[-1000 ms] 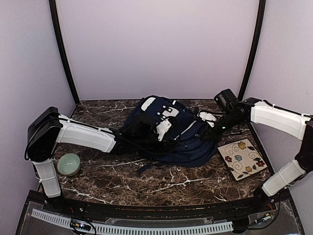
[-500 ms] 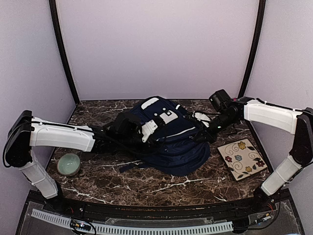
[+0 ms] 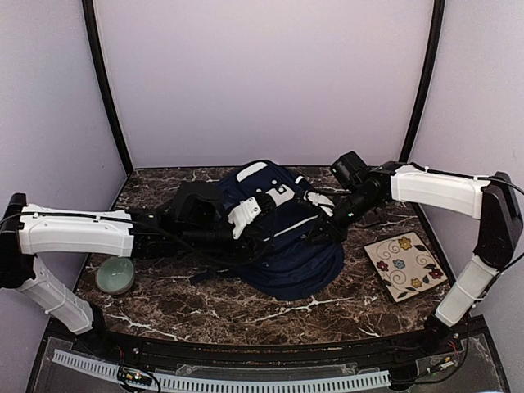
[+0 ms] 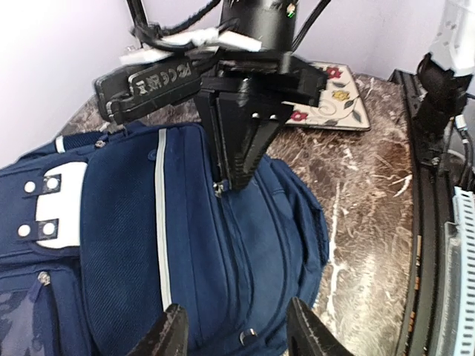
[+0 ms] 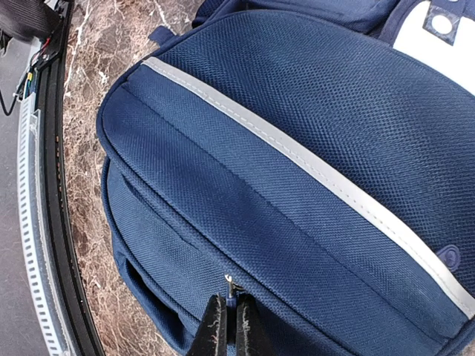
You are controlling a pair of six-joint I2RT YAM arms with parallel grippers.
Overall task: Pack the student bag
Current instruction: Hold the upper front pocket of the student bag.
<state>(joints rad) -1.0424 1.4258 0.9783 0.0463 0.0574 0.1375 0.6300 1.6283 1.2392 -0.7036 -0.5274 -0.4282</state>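
Zipper step: right gripper (image 5: 228, 305) jaws pinch zipper pull (image 5: 230, 285), student bag's (image 3: 304, 255) 3 o'clock; left gripper (image 4: 237, 331) jaws apart, empty. Next: run zipper along track.

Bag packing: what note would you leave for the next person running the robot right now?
Left tool: open, empty, over the bag.
Right tool: shut on a zip pull on the bag's side.
Bag: lying flat in the middle of the table; that zip looks closed.
Done: pull gripped.
Left: unzip, then pack.
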